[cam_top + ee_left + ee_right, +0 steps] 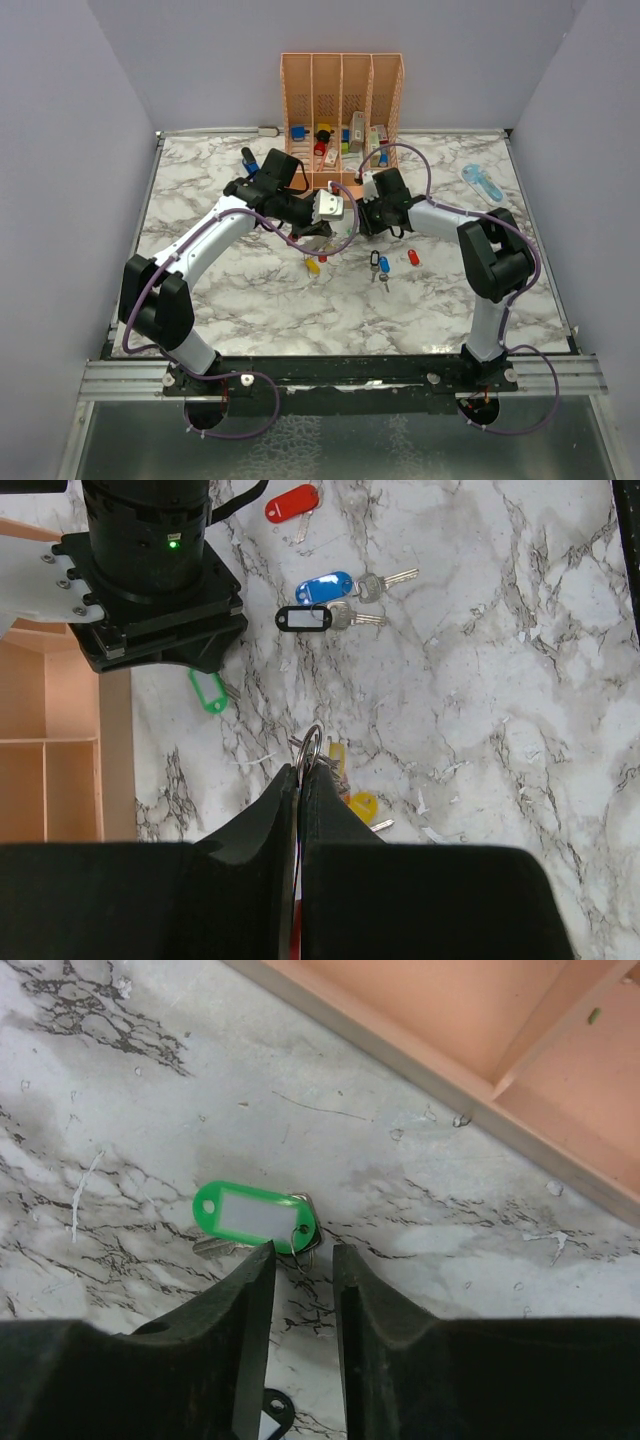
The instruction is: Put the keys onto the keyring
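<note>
Black fingers of the left tool (300,777) fill the bottom of the left wrist view, pressed tight together on the keyring (311,742), whose metal loop stands up out of the tips above the surface (500,730). Just beyond the loop shows a yellow key (362,805); whether it hangs on the ring or only lies on the marble beneath cannot be told.

Over by the peach organizer (340,95), the right tool (303,1255) hangs with its jaws parted and nothing between them, directly above the ring end of the green key (255,1218), which lies flat on the marble.

By my judgement the task is about midway. The red key (292,502), blue key (327,587) and black key (303,619) lie loose and well apart from the keyring, and the green key is not yet lifted. Each of these has to be picked up and threaded on.
</note>
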